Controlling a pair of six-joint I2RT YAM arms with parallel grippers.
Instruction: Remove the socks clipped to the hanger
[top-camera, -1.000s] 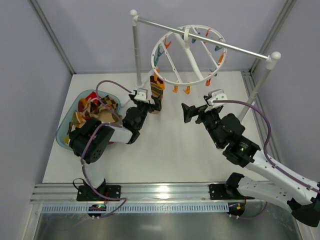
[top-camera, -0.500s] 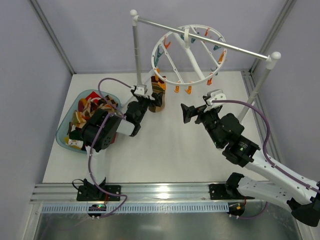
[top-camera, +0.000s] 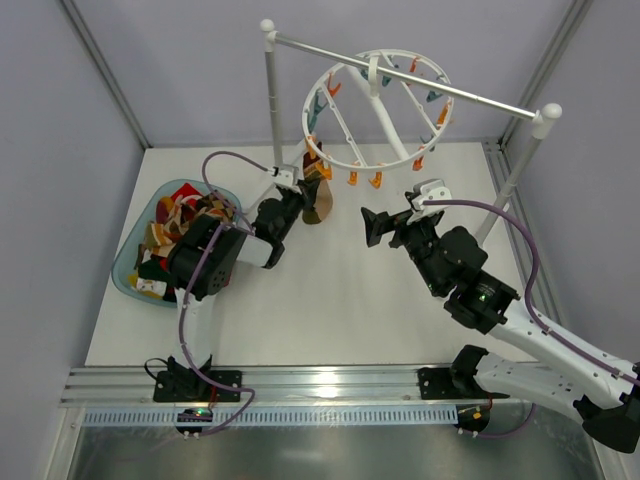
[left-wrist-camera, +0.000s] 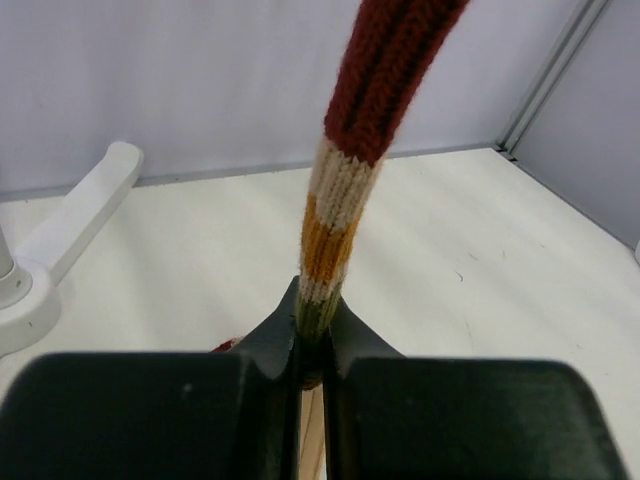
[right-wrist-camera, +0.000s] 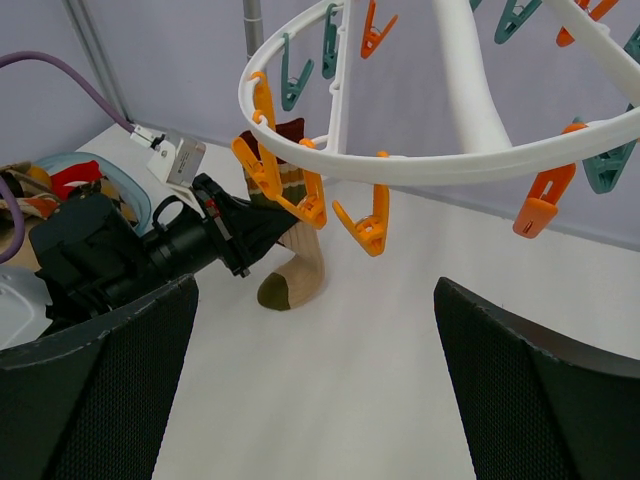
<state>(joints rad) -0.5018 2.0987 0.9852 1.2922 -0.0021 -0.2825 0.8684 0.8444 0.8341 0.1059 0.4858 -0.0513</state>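
One striped sock, dark red, cream, orange and tan with a dark toe, hangs from an orange clip on the left rim of the white ring hanger. My left gripper is shut on its middle; in the left wrist view the sock rises out of the pinched gripper. In the right wrist view the sock hangs under the hanger, its toe touching the table. My right gripper stands open and empty to the right of the sock, its wide opening facing it.
A pale blue basket piled with several socks sits at the left. The white rail stand carries the hanger, its bar running to a post at the right. Empty orange and teal clips ring the hanger.
My left gripper moved across toward the hanger and closed on the hanging sock, pulling it a little sideways. The right arm has stayed put.
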